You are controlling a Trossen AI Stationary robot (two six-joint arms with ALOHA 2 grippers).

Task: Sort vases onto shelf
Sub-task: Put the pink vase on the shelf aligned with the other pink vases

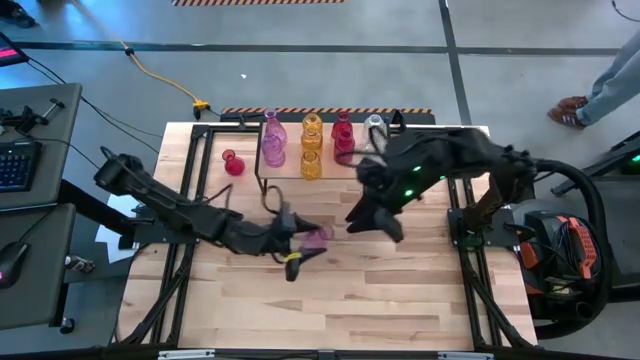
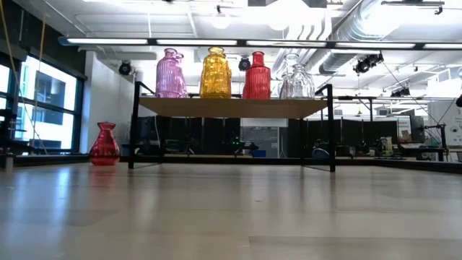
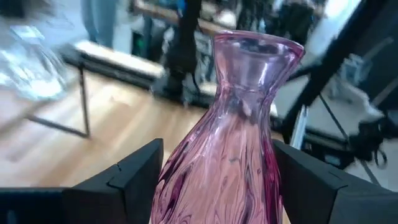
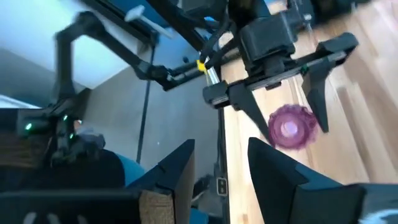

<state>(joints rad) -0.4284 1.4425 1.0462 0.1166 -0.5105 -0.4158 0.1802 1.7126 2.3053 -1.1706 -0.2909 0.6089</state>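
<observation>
The low view shows neither arm, and in the high view the right arm (image 1: 430,160) covers part of the shelf's (image 1: 262,172) right end, so of the clear vases (image 1: 375,123) there only one top peeks out. The left wrist view cuts the pink vase (image 3: 230,143) off below its shoulder; its base cannot be seen there. The left gripper (image 1: 308,243) sits near the middle of the worktop (image 1: 350,300), its arm stretched in from the left edge, and its jaws stand wide around that pink vase, which lies on its side between them (the right wrist view looks straight into its mouth). The right gripper (image 1: 375,222) hangs just beside it, toward the right edge, arm bent down from the far right corner; its jaws are parted and hold nothing. On the shelf, at the worktop's far edge, stand two pink ribbed vases (image 2: 170,74), two yellow vases (image 2: 215,73), two red vases (image 2: 256,76) and the clear ones. Another red vase (image 2: 105,144) stands on the worktop off the shelf's left end.
</observation>
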